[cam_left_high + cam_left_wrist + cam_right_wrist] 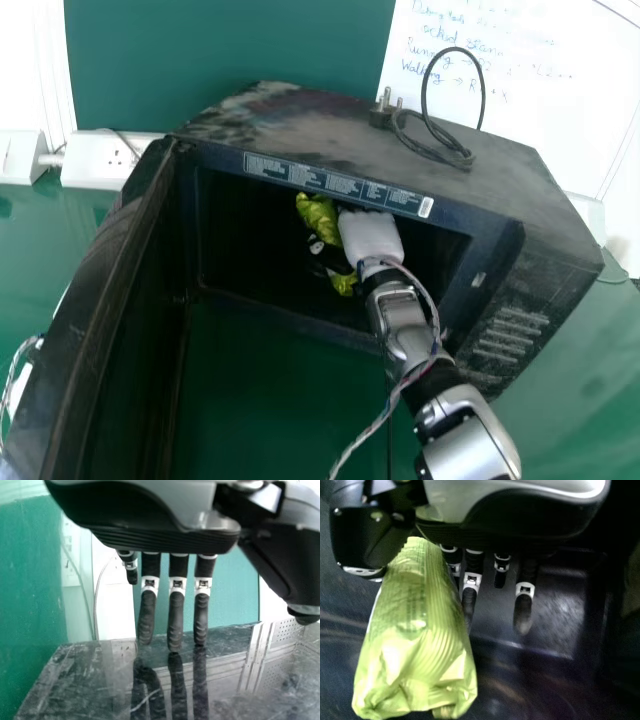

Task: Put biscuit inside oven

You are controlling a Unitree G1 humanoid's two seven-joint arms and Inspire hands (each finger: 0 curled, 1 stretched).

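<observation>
I record one green table (560,410) and on it one oven (510,195), its one door (115,265) swung open and cut off at the head view's bottom edge. Behind stands one whiteboard (540,90), its handwriting cropped at the top edge. I count two hands of mine. My right hand (372,236) is inside the oven, fingers straight and apart from the thumb. My left hand (175,612), in the left wrist view, has its fingers extended down to a dark glossy surface; I cannot confirm contact. One biscuit packet (318,215), green, is inside the oven, beside my right hand and between its thumb and fingers; the hand hides part of it in the head view. Whether it bears on the oven floor I cannot tell. One plug (381,114) with one cable (428,148) rests on the oven's top.
</observation>
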